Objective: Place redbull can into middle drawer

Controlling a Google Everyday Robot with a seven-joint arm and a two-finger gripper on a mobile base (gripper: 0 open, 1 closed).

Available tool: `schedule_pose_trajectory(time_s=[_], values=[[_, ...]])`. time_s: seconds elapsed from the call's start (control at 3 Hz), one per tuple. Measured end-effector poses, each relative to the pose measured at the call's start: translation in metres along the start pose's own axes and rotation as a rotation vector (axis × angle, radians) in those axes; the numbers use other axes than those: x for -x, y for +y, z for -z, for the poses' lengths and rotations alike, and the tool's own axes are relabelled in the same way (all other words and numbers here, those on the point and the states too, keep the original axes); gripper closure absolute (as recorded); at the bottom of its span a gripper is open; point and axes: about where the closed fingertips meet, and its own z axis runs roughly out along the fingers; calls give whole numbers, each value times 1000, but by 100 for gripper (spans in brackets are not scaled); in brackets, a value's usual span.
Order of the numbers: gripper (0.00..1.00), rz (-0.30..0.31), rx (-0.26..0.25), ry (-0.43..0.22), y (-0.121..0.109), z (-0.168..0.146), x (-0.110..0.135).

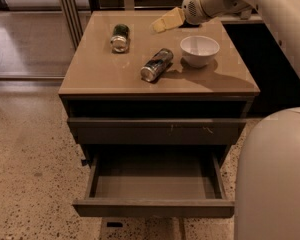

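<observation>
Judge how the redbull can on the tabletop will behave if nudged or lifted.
The redbull can lies on its side, so a sideways nudge would probably roll it across the flat tabletop. Its shiny metal skin looks slippery and may dent under a hard squeeze. The gripper hovers above the table's rear, apart from it.

The hand (pixel 162 24) hovers behind the lying redbull can (pixel 156 64).

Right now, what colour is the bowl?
The bowl is white, in the camera view; the gripper hangs over the far side of the table.
</observation>
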Motion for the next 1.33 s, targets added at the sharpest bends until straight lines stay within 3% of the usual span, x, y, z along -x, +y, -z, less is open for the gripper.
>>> schedule_pose_trajectory(time_s=[0.33, 0.67, 1.33], values=[[0, 1, 1, 1, 0, 0, 0], [0, -57, 62, -18, 14, -23, -11], [0, -139, 184, -71, 67, -53, -18]])
